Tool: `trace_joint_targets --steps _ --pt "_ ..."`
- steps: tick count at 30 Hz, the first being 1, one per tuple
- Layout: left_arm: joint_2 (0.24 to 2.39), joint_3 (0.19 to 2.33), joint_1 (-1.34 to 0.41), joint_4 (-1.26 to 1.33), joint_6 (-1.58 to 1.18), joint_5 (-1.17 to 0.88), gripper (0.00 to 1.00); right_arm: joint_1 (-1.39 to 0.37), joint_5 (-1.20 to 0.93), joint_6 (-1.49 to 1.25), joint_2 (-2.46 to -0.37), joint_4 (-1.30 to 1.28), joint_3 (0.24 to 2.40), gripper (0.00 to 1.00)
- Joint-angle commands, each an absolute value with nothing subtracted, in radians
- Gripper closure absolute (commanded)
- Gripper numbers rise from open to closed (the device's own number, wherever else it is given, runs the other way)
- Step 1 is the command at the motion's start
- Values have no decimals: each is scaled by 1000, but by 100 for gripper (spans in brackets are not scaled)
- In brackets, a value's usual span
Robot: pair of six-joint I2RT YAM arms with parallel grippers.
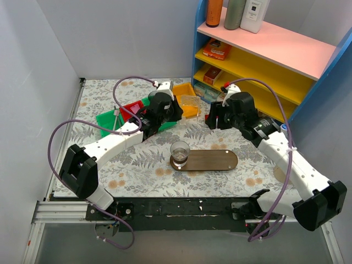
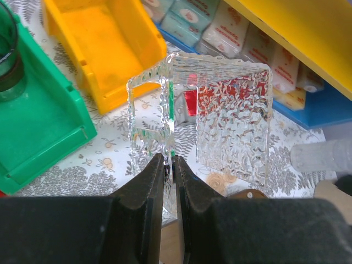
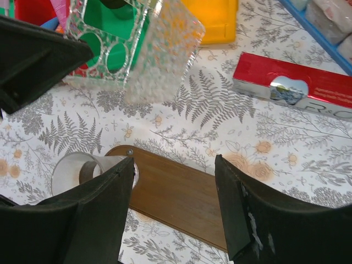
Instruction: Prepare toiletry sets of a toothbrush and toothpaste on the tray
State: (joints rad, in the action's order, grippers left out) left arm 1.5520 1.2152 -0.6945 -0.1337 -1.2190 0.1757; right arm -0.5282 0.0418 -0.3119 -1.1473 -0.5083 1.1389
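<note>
Fern-print tablecloth (image 1: 137,165); left gripper (image 2: 168,159) pinches clear plastic piece (image 2: 231,121); right gripper (image 3: 173,160) gapes empty.

Partly out of your view: tray (image 3: 176,192), ends behind right jaws; red box (image 3: 253,74), clipped at edge; red bin (image 1: 131,109), mostly covered.

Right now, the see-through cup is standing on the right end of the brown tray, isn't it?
Not quite. The clear cup is standing on the left end of the brown tray, not the right end. The rest of the tray is bare. The top external view shows it.
</note>
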Motion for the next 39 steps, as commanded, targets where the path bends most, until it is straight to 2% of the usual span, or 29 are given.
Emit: trace_joint_targets --steps 1,7,22,32,39 --pt "1474 1218 -729 -81 -1151 187 100 -558 12 -351 -1201 -427 1219 33" --pt "1454 1161 -733 -64 -1146 170 100 -560 -31 -405 -1222 -339 1190 33" --pt "1425 1108 -827 -44 -1089 270 100 -594 78 -426 -1296 -339 1178 37" --pt "1422 1101 -856 -40 -1074 314 100 -594 175 -469 -1316 -318 1126 49" --pt "1430 1097 -874 -29 -1060 319 100 -594 178 -486 -1333 -288 1111 52"
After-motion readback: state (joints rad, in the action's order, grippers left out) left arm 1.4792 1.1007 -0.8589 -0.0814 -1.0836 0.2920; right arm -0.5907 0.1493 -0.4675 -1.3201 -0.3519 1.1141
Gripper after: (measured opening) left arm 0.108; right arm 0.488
